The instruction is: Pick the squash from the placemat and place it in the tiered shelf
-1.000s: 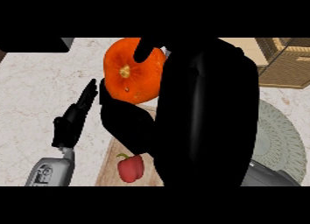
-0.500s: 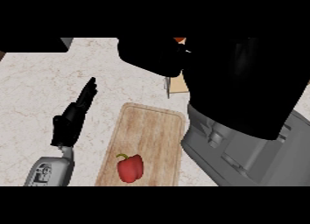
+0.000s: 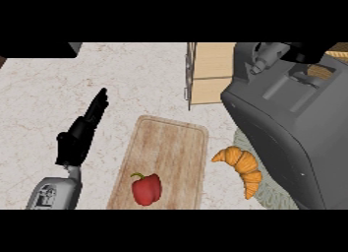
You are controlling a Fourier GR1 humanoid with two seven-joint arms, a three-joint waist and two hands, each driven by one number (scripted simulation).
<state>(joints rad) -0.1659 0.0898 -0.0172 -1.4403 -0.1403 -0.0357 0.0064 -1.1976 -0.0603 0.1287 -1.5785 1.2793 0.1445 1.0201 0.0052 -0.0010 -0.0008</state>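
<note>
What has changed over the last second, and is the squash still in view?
The right forearm has swung up and to the right toward the tiered shelf; its hand is now out of view at the top right. The orange squash seen a second ago no longer shows, so I cannot tell where it is. A croissant is now uncovered. The left hand, cutting board and red pepper stayed put.

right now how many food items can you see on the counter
2: a red bell pepper on the wooden cutting board, and a croissant right of it. The right forearm may hide more.
</note>
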